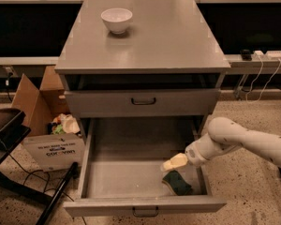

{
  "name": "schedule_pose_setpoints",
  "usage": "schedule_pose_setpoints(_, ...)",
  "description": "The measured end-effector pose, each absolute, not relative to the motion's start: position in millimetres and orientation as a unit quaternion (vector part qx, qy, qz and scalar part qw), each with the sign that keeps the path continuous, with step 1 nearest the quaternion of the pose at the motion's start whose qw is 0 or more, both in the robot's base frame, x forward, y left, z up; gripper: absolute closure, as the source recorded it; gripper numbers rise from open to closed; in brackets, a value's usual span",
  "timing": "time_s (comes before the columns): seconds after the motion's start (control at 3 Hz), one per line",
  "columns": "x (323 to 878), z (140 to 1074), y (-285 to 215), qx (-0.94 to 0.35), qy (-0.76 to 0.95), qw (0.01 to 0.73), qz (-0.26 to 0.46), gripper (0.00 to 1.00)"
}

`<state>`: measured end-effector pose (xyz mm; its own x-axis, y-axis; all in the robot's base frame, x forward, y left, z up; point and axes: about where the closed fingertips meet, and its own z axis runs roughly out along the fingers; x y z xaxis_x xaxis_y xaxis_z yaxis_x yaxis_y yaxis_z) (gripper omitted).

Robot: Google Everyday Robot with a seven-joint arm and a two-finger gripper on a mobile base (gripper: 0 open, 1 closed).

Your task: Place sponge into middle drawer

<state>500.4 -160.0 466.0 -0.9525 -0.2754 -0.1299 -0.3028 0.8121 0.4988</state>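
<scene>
The sponge (177,182) lies dark green face up on the floor of the open middle drawer (126,172), near its front right corner. My gripper (172,163) hangs just above and a little left of the sponge, inside the drawer, with its cream fingers (176,161) open and empty. The white arm reaches in from the right, over the drawer's right wall.
The drawer above (143,101) is shut. A white bowl (116,19) stands on the cabinet top (168,41). An open cardboard box (47,125) with scraps and a dark chair base (9,139) stand at the left. Cables run along the wall at the right.
</scene>
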Motion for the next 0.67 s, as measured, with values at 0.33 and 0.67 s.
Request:
schedule_pose_setpoints(0.33,471,515,-136,-0.198,0.947,0.027,0.252,0.00)
schedule_pose_setpoints(0.67,433,581,-117,-0.242,0.942,0.014,0.232,0.00)
